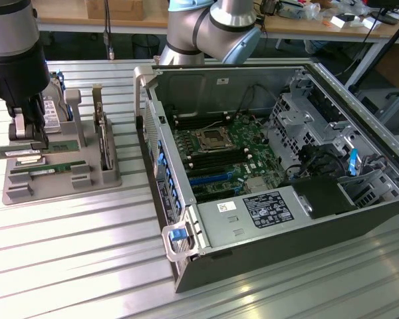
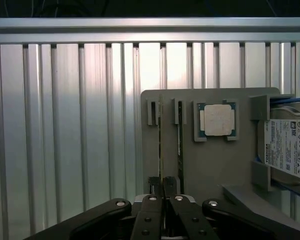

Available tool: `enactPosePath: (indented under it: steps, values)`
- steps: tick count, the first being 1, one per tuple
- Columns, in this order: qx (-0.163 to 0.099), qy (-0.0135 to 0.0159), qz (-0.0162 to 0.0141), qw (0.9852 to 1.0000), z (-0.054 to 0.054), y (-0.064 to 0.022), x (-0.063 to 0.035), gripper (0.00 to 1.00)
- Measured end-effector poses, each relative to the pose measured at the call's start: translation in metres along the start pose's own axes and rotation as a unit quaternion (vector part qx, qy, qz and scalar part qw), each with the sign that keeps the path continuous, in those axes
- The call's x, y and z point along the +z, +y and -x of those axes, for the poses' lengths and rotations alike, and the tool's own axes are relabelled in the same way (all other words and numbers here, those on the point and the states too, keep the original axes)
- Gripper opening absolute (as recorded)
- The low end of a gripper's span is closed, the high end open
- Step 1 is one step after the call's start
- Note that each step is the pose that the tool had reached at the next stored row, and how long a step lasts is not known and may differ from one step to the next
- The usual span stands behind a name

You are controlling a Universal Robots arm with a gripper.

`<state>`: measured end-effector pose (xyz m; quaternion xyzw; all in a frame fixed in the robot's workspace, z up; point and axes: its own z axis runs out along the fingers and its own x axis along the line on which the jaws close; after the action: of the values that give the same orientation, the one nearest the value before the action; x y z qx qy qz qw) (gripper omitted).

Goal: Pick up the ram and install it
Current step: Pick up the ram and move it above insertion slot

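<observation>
The ram (image 1: 61, 145) is a long thin green stick lying level at the exterior view's left, over the grey holder (image 1: 60, 189). My black gripper (image 1: 28, 136) comes down on it from above and is shut on its middle. In the wrist view the ram (image 2: 160, 145) shows edge-on, running away from my gripper (image 2: 162, 186), whose fingers pinch it from both sides. Whether it has come free of its slot in the holder (image 2: 210, 165) I cannot tell. A second green stick (image 1: 50, 169) (image 2: 180, 145) rests in the neighbouring slot.
An open computer case (image 1: 153, 80) lies at the exterior view's right, its motherboard (image 1: 219, 156) and black memory slots (image 1: 216, 161) exposed. The holder also carries a square silver CPU (image 2: 217, 120), an upright card with a metal bracket (image 1: 103, 139) and a hard disk (image 2: 290, 150). Ribbed metal table (image 1: 86, 266).
</observation>
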<state>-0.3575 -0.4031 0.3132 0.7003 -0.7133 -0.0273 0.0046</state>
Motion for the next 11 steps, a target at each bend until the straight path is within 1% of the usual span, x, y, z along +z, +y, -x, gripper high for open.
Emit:
enactPosePath:
  steps: [8,11]
  values:
    - [0.000,0.0000,0.0001,1.0000,0.0001,0.0003,-0.0056,0.12]
    - [0.000,0.0000,0.0000,1.0000,0.0003,0.0005,-0.0100,0.12]
